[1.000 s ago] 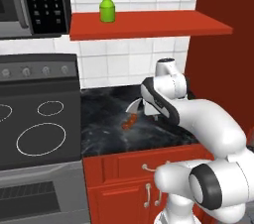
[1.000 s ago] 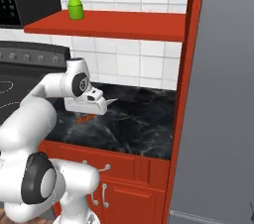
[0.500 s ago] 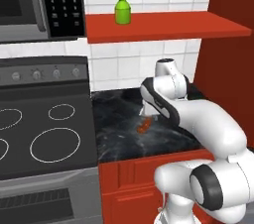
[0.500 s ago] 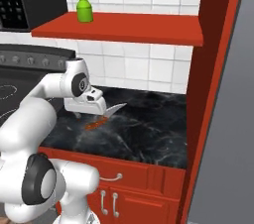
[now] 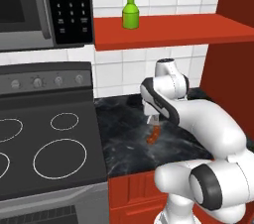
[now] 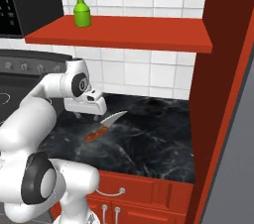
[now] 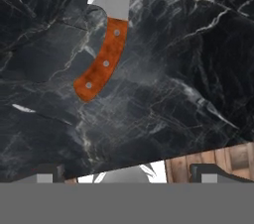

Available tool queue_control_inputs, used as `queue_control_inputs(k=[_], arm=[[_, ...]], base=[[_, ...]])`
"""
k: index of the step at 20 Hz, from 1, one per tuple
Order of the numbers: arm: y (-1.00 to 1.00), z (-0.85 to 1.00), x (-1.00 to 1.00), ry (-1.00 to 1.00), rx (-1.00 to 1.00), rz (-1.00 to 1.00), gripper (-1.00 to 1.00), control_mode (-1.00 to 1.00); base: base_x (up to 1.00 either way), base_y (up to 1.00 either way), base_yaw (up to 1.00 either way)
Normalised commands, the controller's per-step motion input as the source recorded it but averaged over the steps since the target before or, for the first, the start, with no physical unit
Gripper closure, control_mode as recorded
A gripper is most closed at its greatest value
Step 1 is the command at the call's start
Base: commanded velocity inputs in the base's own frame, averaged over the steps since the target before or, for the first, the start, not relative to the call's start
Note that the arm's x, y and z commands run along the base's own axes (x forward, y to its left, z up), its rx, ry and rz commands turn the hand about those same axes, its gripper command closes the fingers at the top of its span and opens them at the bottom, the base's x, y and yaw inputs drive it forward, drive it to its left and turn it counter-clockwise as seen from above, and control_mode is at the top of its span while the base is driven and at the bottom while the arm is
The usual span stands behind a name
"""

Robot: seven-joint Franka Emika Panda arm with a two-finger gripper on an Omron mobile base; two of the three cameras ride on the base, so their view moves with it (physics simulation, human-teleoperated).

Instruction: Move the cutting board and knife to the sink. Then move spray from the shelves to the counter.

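The knife (image 7: 101, 64), with a reddish-brown handle and a silver blade, lies flat on the black marble counter (image 7: 173, 94). It also shows on the counter as the knife (image 5: 153, 135) and the knife (image 6: 103, 125). My gripper (image 7: 128, 172) hangs open a little above the counter, and the knife lies ahead of its fingertips (image 7: 47, 173), untouched. The gripper (image 5: 151, 117) hovers just short of the handle end, seen from the other side as the gripper (image 6: 88, 115). The green spray (image 5: 130, 6) stands upright on the red shelves (image 5: 173, 28), also spray (image 6: 82, 6). The cutting board and sink are out of view.
A black stove top (image 5: 44, 153) with white rings adjoins the counter on the left, under a microwave (image 5: 44, 5). A tall red cabinet side (image 6: 218, 94) bounds the counter on the right. Wooden planks (image 7: 218, 161) show past the counter's front edge.
The whole picture has shifted, so the base has driven sideways. The hand now hangs clear of the knife's handle. The gripper stayed open and the knife has not moved on the counter.
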Motion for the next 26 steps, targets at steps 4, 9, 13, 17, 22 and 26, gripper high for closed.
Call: queue_control_inputs(k=[4, 9, 13, 17, 22, 26], arm=[[0.00, 0.00, 0.00, 0.00, 0.00, 0.00, -1.00, 1.00], [0.00, 0.00, 0.00, 0.00, 0.00, 0.00, -1.00, 1.00], [0.00, 0.00, 0.00, 0.00, 0.00, 0.00, -1.00, 1.00], [0.00, 0.00, 0.00, 0.00, 0.00, 0.00, -1.00, 1.00], [0.00, 0.00, 0.00, 0.00, 0.00, 0.00, -1.00, 1.00], [0.00, -0.03, 0.08, 0.00, 0.00, -0.01, -1.00, -1.00]], base=[[0.47, 0.14, 0.00], [0.40, 0.01, 0.00], [0.44, 0.03, 0.00], [0.01, 0.00, 0.00], [0.00, 0.00, 0.00], [0.00, 0.00, 0.00]])
